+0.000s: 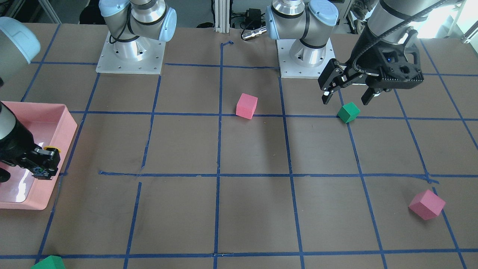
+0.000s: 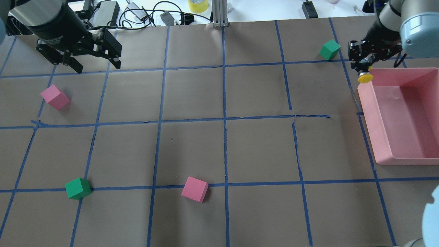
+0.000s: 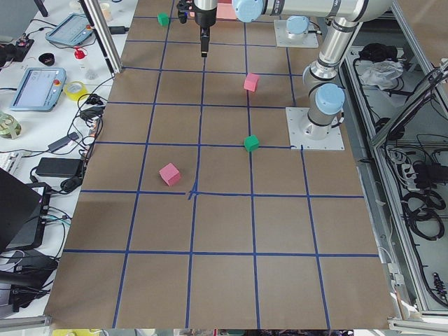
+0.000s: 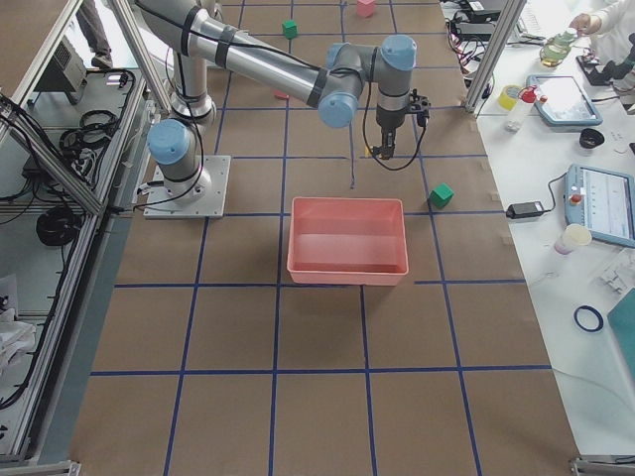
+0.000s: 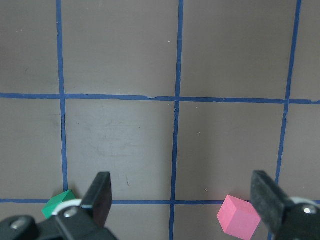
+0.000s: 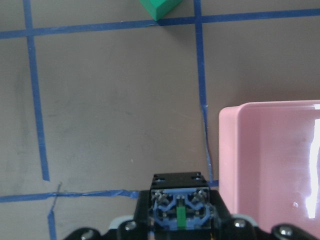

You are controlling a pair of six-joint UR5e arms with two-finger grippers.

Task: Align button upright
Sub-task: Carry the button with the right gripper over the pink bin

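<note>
Brown paper squared off with blue tape covers the worktop point(image 2: 192, 96), and the button point(image 2: 364, 78) hangs above it, pinched by its black body in the closed right claw point(image 2: 364, 68). Its yellow cap pokes out below the fingertips, at 6 o'clock of the claw in the overhead view. The contact face looks up at the wrist camera, so it reads as held upside down. The button is in hand, but righting it is not yet done. The next move calls for turning it over, cap up and base down, probably by setting it down and regripping. A pink tray point(image 2: 375, 127) spreads toward 4 o'clock, a green cube point(image 2: 330, 49) sits at 10 o'clock, and the left claw point(image 2: 97, 65), open and empty, hovers far off at 9 o'clock
</note>
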